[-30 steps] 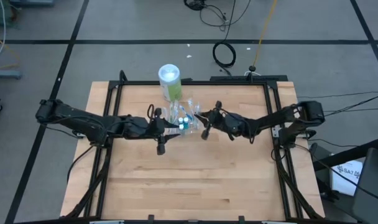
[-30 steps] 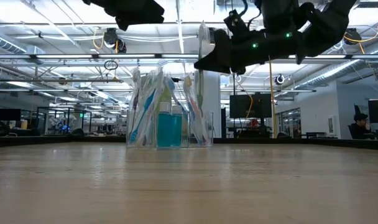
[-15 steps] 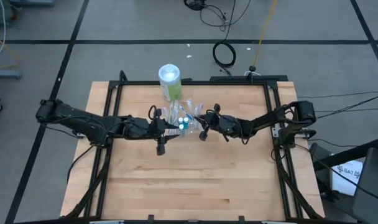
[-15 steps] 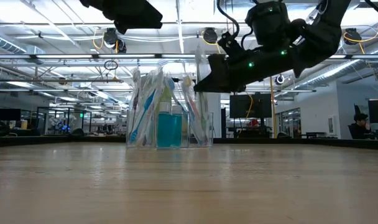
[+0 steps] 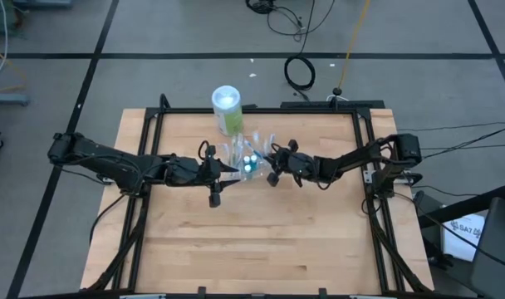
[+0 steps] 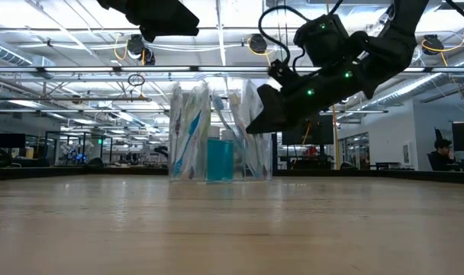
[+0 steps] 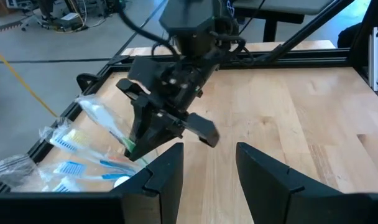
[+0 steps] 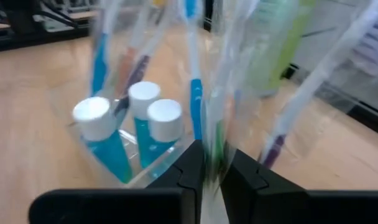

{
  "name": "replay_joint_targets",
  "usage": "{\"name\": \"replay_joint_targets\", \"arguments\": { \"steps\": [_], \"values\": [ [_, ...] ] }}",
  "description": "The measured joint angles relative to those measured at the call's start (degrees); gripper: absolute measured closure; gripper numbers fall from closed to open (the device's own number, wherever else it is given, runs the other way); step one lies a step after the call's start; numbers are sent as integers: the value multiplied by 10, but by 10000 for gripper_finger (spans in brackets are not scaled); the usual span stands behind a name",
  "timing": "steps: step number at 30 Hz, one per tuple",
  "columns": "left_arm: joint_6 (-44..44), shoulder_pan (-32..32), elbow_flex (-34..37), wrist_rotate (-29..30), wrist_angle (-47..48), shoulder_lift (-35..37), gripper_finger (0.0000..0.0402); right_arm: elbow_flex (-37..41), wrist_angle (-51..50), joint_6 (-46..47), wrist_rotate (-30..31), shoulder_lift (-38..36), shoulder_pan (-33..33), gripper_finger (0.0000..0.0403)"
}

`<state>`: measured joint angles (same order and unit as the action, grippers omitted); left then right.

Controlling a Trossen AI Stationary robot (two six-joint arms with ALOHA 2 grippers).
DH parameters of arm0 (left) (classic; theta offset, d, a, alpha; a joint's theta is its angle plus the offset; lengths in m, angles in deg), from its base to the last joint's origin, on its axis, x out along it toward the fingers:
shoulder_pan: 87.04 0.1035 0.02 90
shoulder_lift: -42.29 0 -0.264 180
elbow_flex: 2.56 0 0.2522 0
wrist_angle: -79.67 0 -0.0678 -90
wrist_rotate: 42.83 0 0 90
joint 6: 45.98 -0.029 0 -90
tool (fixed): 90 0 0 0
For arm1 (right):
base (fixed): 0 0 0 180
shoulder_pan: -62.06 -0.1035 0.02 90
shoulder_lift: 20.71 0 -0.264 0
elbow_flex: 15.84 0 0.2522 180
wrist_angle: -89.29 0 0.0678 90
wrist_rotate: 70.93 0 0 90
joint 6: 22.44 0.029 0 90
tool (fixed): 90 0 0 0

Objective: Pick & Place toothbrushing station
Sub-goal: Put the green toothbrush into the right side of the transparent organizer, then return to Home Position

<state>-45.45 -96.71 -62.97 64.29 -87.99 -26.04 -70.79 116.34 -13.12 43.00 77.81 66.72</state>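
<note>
3 teal tubes (image 8: 136, 134), many toothbrushes (image 6: 188, 130), 1 clear container (image 6: 217, 156), far-centre on wood table (image 5: 252, 241). R gripper (image 8: 214, 163) pinching toothbrush wrapper; L gripper (image 7: 207, 165) part open, empty. Green canister (image 5: 226, 108) behind. Open-plan lab.

You get almost nothing readable here. The one spot with lettering is the white box (image 5: 467, 226) on the floor off the desk's right side in the high view, and its dark print is too small for you to make out. The green-and-white canister (image 5: 226, 108) shows you no legible label. The wrapped toothbrushes (image 8: 195, 93) and the teal tubes (image 8: 145, 124) in the right wrist view carry no words you can read either.
</note>
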Motion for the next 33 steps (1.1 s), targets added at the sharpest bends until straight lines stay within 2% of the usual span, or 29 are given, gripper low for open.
{"name": "replay_joint_targets", "arguments": {
  "steps": [6, 12, 16, 21, 30, 33],
  "values": [
    [0, 0, 0, 0, 0, 0, 250, 0, -6, -10, 0, 0, 11, 351],
    [3, 0, 0, 0, 0, 0, 250, 0, -6, -21, 0, 0, 10, 303],
    [10, 0, 0, 15, 4, 1, 250, 0, -20, -22, -2, -31, 8, 273],
    [-7, -2, 0, 19, 68, 50, 250, 0, -126, -68, -2, -124, -10, 255],
    [15, -6, 1, 26, 236, 199, 250, 0, -344, -232, -2, -375, -67, 261],
    [36, -6, 14, 44, 278, 246, 250, 0, -390, -179, -2, -445, -78, 260]
  ]
}}
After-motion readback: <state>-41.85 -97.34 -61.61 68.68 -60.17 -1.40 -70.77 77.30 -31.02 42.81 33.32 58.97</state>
